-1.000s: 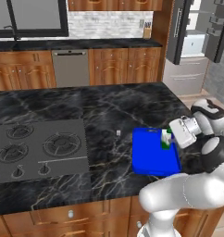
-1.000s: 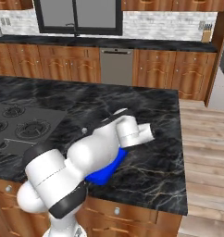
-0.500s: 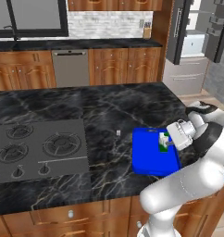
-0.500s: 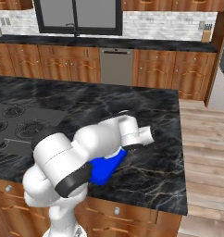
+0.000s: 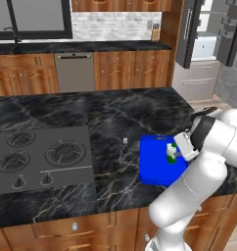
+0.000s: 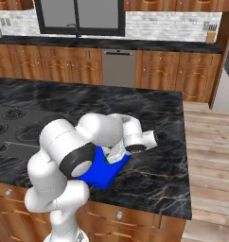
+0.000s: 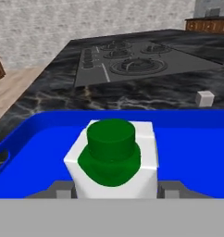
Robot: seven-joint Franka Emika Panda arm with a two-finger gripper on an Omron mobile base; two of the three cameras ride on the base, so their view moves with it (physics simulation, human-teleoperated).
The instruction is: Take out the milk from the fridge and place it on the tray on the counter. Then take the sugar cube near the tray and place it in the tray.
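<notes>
Gripper at right of centre in the left base view, jaws part-open and clasping the milk over the tray. Sugar cube sits on the counter beyond the tray, upper right of hand view. Since the earlier frame, the forearm has swung upward; the carton has barely moved.

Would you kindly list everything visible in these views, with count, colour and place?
milk: one, white top with green cap, over the tray between the gripper's fingers.
tray: one, bright blue, on the counter right of the cooktop.
sugar cube: one, whitish, on the counter beside the tray.
counter: one, black marble over brown cabinets.
cooktop: one, grey, set in the counter.
fridge: one, dark grey doors open, back right.
dishwasher: one, steel, far wall.
gripper: one, white arm, closed on the milk.
</notes>
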